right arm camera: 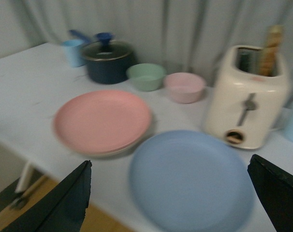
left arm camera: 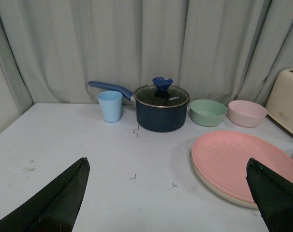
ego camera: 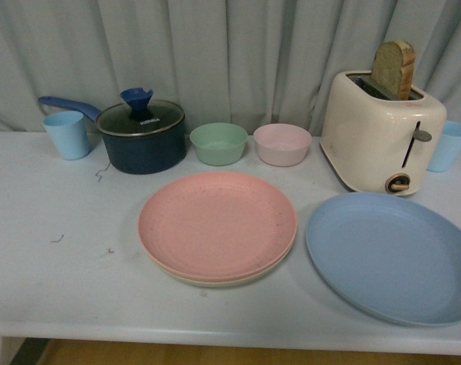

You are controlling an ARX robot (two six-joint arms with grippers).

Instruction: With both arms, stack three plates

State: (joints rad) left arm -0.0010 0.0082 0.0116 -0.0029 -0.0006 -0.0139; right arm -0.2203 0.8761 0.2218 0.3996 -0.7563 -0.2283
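Note:
A pink plate point(ego camera: 217, 222) lies on top of a cream plate point(ego camera: 215, 278) at the table's middle; only the cream rim shows beneath it. The blue plate point(ego camera: 394, 255) rests alone on the table to their right, close to the front edge. Neither arm appears in the front view. My left gripper point(left arm camera: 167, 166) is open above bare table, with the pink plate point(left arm camera: 238, 162) beside its right fingertip. My right gripper point(right arm camera: 169, 166) hangs open over the blue plate point(right arm camera: 190, 181), nothing between its fingers. That view is blurred.
Along the back stand a light blue cup point(ego camera: 67, 134), a dark blue lidded pot point(ego camera: 141, 137), a green bowl point(ego camera: 218, 143) and a pink bowl point(ego camera: 282, 144). A cream toaster point(ego camera: 381, 133) holding bread stands behind the blue plate, another blue cup point(ego camera: 448, 144) beside it.

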